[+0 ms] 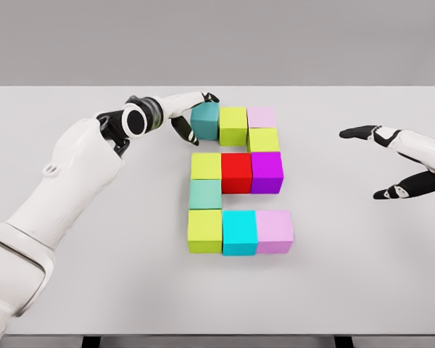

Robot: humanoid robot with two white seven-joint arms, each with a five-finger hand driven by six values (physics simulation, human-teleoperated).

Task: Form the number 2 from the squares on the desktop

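Coloured cubes form a blocky figure on the white table (72,290). Top row: a teal cube (205,120), a lime cube (233,125), a pale pink cube (262,117). Below the pink one sits another lime cube (264,139). Middle row: lime (206,166), red (236,172), purple (267,172). A mint cube (205,193) lies under it on the left. Bottom row: lime (205,230), cyan (239,232), pink (274,231). My left hand (194,112) has its fingers curled around the teal cube. My right hand (395,161) hovers open at the right, apart from the cubes.
The table's far edge runs just behind the top row. The left forearm (80,167) crosses the left half of the table.
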